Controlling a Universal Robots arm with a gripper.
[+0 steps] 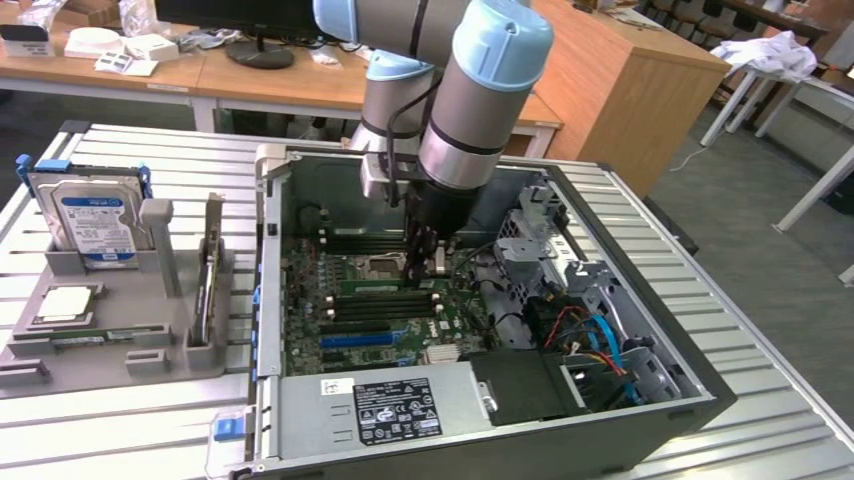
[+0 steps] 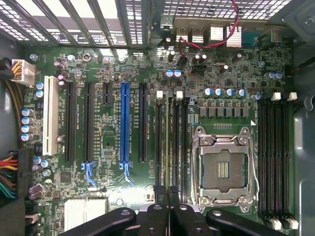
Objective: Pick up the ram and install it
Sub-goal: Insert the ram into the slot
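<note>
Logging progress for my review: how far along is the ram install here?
Done: the approach; the gripper, shut, hangs inside the case over the memory slots beside the CPU socket. In hand: whether it grips the ram, I cannot tell. Left: seating; the slots look unfilled.

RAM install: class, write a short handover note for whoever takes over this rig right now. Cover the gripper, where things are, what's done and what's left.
Gripper: shut, low inside the open case, fingertips over one end of the black memory slots beside the empty CPU socket.
Ram: I cannot tell whether a stick is pinched between the fingers or sits in a slot. A thin green strip lies in the grey tray on the exterior view's left; it may be a ram.
Done: arm is over the slots.
Left: confirm where the ram is; seating is not visibly done.
</note>
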